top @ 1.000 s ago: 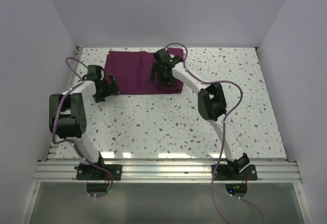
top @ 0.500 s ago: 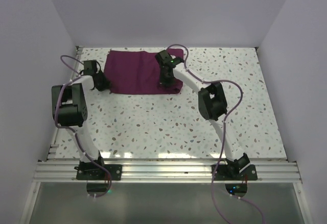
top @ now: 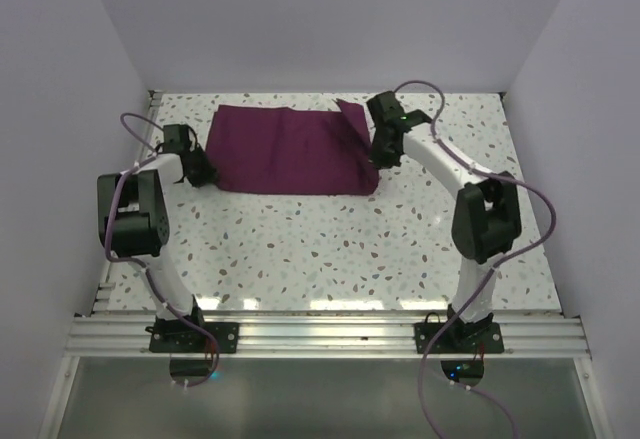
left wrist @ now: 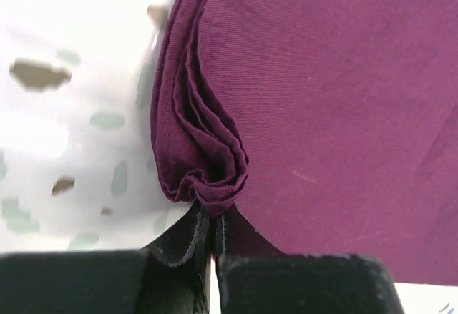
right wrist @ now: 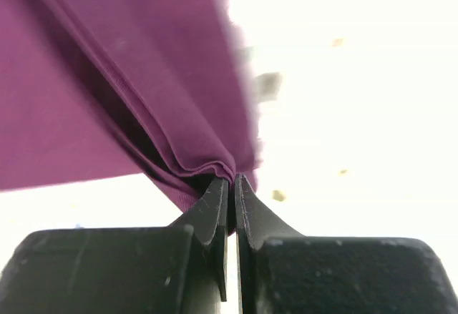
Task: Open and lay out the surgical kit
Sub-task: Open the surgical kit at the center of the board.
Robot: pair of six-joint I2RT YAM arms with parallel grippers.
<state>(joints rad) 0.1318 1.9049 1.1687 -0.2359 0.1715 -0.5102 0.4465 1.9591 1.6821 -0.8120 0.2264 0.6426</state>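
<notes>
While both arms reach to the far part of the speckled table (top: 330,249), the dark purple cloth wrap (top: 285,149) lies flat there between them. It is spread as a wide rectangle, with its long side running from left to right.

The left gripper (top: 205,171) stands at the left edge of the wrap, close to its near corner, and its jaws are clenched on the cloth. In the left wrist view the two black fingers (left wrist: 179,242) meet with almost no gap, and a small bunch of folded layers is squeezed between their tips (the fabric puckers into several pleats just above the pinch). From there the wrap stretches smoothly to the right side of that view, and the table shows to the left of it.

The right gripper (top: 376,155) is at the right edge of the wrap, toward the near corner, and a flap of the cloth rises in a small peak beside it. Its jaws are also pressed together on the cloth. In the right wrist view the tips hold a doubled edge of at least two layers, which run up and to the left from the pinch.
</notes>
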